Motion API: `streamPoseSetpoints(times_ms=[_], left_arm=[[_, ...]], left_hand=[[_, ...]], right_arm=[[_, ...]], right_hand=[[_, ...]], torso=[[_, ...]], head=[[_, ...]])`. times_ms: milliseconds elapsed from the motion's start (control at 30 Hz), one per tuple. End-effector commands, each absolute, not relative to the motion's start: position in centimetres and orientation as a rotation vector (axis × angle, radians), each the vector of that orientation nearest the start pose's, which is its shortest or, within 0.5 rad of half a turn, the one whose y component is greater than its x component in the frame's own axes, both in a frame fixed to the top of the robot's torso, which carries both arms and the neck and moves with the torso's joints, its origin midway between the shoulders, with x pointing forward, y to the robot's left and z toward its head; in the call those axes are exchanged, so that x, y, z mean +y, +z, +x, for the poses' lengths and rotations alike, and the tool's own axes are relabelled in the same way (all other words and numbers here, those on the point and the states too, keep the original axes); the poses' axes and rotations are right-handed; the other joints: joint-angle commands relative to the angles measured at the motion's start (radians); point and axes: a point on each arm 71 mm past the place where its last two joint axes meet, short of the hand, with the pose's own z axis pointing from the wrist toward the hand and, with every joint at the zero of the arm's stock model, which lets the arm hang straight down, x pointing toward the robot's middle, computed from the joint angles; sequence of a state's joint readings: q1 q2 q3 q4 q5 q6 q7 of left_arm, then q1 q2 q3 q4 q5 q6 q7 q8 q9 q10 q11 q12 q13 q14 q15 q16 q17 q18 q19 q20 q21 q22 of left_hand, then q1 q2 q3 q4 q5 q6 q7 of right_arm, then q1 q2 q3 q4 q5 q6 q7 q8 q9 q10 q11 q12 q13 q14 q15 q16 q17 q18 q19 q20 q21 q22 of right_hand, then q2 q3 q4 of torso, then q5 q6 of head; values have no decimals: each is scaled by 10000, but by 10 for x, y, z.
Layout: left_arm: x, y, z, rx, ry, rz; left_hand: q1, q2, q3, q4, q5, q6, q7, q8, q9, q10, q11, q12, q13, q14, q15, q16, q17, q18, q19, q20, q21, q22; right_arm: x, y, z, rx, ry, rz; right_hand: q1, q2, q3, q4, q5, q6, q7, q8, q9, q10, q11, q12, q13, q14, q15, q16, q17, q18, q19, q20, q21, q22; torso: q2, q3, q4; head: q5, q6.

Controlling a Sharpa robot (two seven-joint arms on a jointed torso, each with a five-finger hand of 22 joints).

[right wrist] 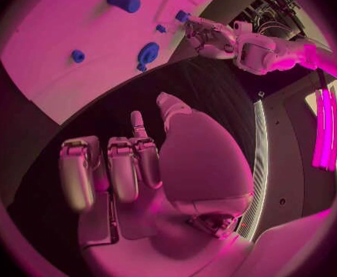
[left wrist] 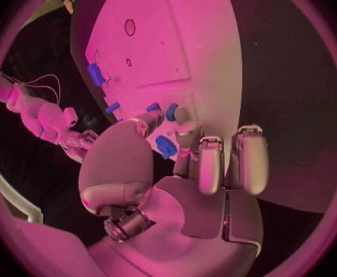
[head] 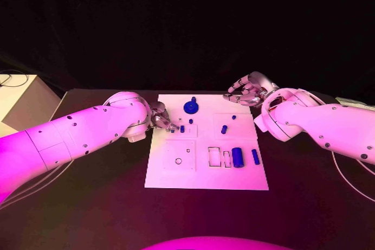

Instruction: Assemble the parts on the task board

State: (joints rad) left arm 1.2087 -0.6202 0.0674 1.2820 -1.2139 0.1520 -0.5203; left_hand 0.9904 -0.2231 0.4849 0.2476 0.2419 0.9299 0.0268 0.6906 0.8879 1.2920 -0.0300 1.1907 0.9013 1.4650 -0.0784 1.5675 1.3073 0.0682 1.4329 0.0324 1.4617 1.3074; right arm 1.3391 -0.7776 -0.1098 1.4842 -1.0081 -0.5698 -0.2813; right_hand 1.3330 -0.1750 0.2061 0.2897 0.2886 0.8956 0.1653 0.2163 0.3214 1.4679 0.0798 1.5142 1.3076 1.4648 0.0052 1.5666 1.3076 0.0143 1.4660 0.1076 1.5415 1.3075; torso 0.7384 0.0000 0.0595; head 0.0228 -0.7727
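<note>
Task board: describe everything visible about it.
The task board is a flat white rectangular plate lying in the middle of the black table. Its face carries outlined recesses and a small round hole. Small blue parts lie or stand on it. The left hand is at its left edge; the right hand hovers by its far right corner.

The left hand (head: 162,117) covers the task board (head: 205,177) at its left edge, so whether the fingers grip the small blue part (left wrist: 165,146) beside them cannot be told. The part is a short cylinder.
</note>
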Motion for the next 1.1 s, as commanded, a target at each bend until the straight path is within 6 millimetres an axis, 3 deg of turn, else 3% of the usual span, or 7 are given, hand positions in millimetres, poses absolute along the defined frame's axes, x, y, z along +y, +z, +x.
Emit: streamPoseSetpoints(times_ms=[33,300,700,767,800,1000,1100], left_arm=[[176,-201,533,22052,-3521,-1378],[179,-199,532,21885,-3576,-1468],[182,-195,528,21698,-4464,-2342],[182,-193,528,21698,-5073,-2905],[183,-192,528,21675,-5640,-3424],[191,-186,530,21380,-7374,-5272],[195,-184,532,21221,-7637,-5695]], left_hand=[[131,1,-174,110,-110,24,77,-40,-14,-82,-23,15,-10,1058,-61,33,2635,-172,18,-42,-54,578],[321,32,-838,435,-789,16,91,-65,-53,-114,-9,-11,-53,1058,-50,33,2635,-170,16,-31,-66,578],[327,128,-1036,440,-924,-116,133,-118,-71,-364,28,-260,-440,1011,-29,-54,2502,-95,-200,-17,-253,267],[583,267,-1351,440,-894,-883,481,-400,-175,-1933,345,-1588,-2357,461,255,-900,1334,275,-1445,184,-1349,-1369],[733,322,-1506,445,-885,-1287,663,-536,-288,-2603,525,-1995,-2873,61,424,-1404,668,413,-1940,318,-1818,-1973],[983,471,-2159,452,-901,-2117,1161,-931,-869,-3536,1000,-2271,-3217,-463,842,-1769,-19,587,-2590,709,-2483,-2760],[1041,519,-2350,455,-902,-2255,1242,-976,-1007,-3668,1077,-2263,-3287,-536,913,-1778,-109,610,-2657,783,-2555,-2841]], right_arm=[[-202,-143,515,15761,6678,4176],[-203,-143,515,15760,6671,4180],[-204,-144,515,15769,6657,4187],[-204,-144,515,15770,6657,4188],[-204,-144,515,15770,6656,4189],[-204,-144,515,15774,6650,4194],[-204,-144,515,15776,6648,4196]], right_hand=[[-64,12,75,-3,69,-65,-16,45,13,383,13,-21,2027,1021,12,-17,2477,-57,903,7,-37,2410],[-79,4,74,1,74,-68,-16,48,12,383,13,-21,2027,1019,12,-19,2470,-55,900,6,-44,2405],[-79,4,74,1,74,-68,-16,48,12,383,13,-21,2027,1019,12,-19,2470,-55,900,6,-44,2405],[-79,4,74,1,74,-68,-16,48,12,383,13,-21,2027,1019,12,-19,2470,-55,900,6,-44,2405],[-79,4,74,1,74,-68,-16,48,12,383,13,-21,2027,1019,12,-19,2470,-55,900,6,-44,2405],[-79,4,74,1,74,-68,-16,48,12,383,13,-21,2027,1019,12,-19,2470,-55,900,6,-44,2405],[-79,4,74,1,74,-68,-16,48,12,383,13,-21,2027,1019,12,-19,2470,-55,900,6,-44,2405]], torso=[[2,-1,2],[9,-10,0],[3,-5,4],[3,-4,1],[-1,0,1],[-4,9,12],[3,13,1]], head=[[-10,0],[-18,7],[-46,13],[-47,19],[-52,22],[-68,33],[-64,36]])
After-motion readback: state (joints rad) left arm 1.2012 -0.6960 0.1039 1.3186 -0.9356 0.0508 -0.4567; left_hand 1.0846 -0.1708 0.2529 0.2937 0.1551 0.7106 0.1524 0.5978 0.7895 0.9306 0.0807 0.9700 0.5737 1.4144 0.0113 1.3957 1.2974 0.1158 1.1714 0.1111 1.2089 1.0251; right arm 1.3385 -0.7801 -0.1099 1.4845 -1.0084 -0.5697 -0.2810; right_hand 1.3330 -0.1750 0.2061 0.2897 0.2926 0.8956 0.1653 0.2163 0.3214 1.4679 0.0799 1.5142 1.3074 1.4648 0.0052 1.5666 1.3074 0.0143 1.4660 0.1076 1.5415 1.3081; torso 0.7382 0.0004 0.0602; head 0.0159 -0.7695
